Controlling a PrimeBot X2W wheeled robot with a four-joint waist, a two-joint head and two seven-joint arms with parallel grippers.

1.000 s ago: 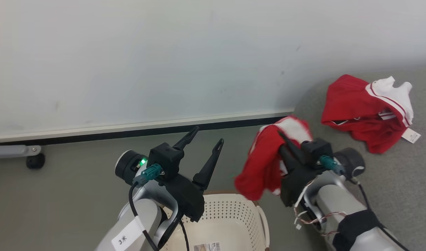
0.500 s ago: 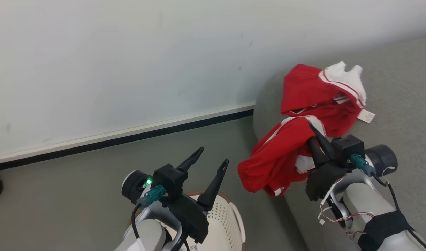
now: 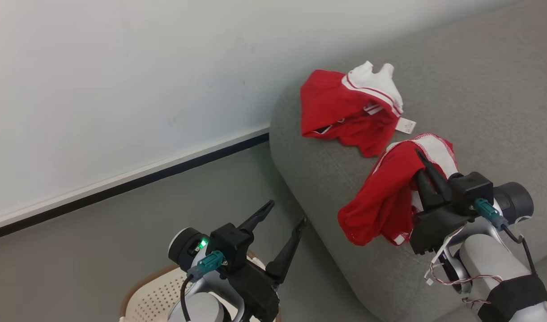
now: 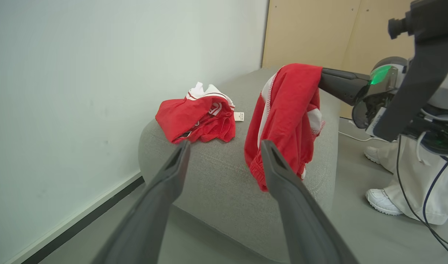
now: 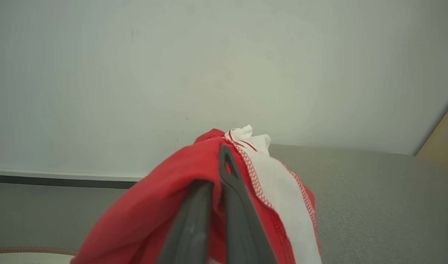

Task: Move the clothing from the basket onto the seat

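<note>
At the left of the head view a pale wall [image 3: 121, 67] runs down to a dark baseboard [image 3: 121, 183]. Below it the grey floor [image 3: 99, 241] stretches bare from the left edge to the seat, and the baseboard runs right up to the seat's corner.

At the bottom edge, left of centre, the perforated basket [image 3: 157, 297] shows under the left arm. The left gripper [image 3: 288, 210] hangs above it with its two fingers spread wide and nothing between them. Its tips are near the seat's rounded front edge but apart from it.

The seat [image 3: 479, 80] takes up the right half of the frame. It is a broad grey fabric top with a rounded corner toward the wall and plenty of bare cushion toward the upper right.

The loose garment [image 3: 340, 112] lies crumpled near that corner, at upper centre, white panel up, with a small white tag [image 3: 405, 125] at its right.

Lower right, the right gripper [image 3: 423, 167] has its fingers pressed together on the held garment [image 3: 385, 197]. The red cloth drapes over them and hangs above the front of the seat. Whether its hem touches the cushion cannot be told. In the left wrist view the two garments are apart.

At the right of that view a tan panel [image 4: 312, 33] stands behind the seat, and a person's white shoes [image 4: 383, 201] rest on the floor.
</note>
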